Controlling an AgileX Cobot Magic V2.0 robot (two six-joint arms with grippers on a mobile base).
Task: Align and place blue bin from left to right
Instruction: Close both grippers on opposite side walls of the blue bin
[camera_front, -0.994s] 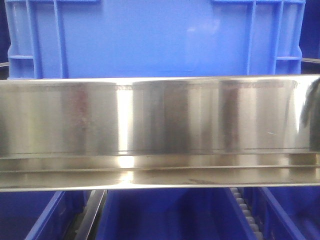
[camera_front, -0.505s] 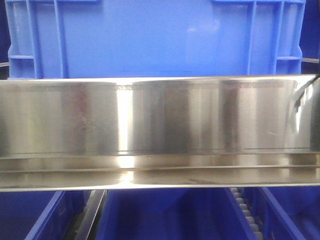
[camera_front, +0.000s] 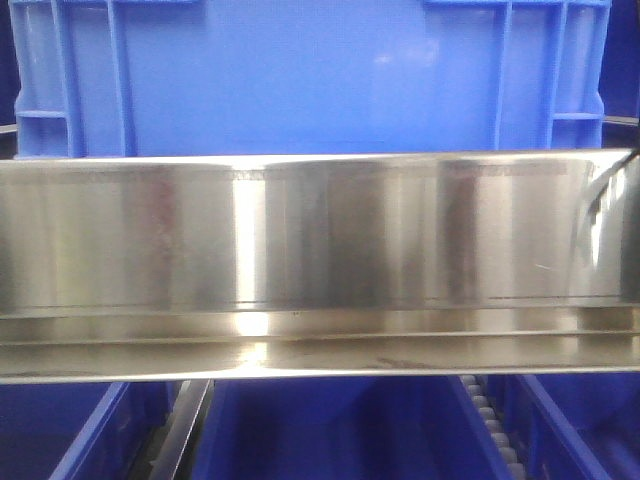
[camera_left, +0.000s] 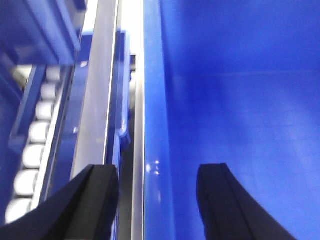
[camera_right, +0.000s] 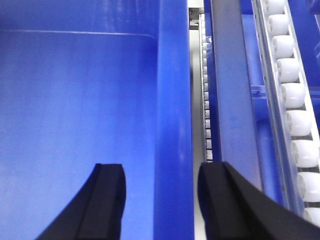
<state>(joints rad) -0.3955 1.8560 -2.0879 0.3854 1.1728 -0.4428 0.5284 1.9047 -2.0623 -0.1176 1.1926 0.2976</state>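
Two grippers stand spread, fingers well apart, each astride a side wall of the bright-blue rectangular plastic bin (camera_front: 300, 80): the left gripper (camera_left: 157, 200) over its left wall, the right gripper (camera_right: 165, 200) over its right. The bin sits behind a brushed stainless-steel beam (camera_front: 320, 260), which hides its base. White roller tracks (camera_right: 295, 125) run alongside, and darker blue bins (camera_front: 330, 430) lie below. The dark reflection at the beam's right end is about as wide as a second ago.
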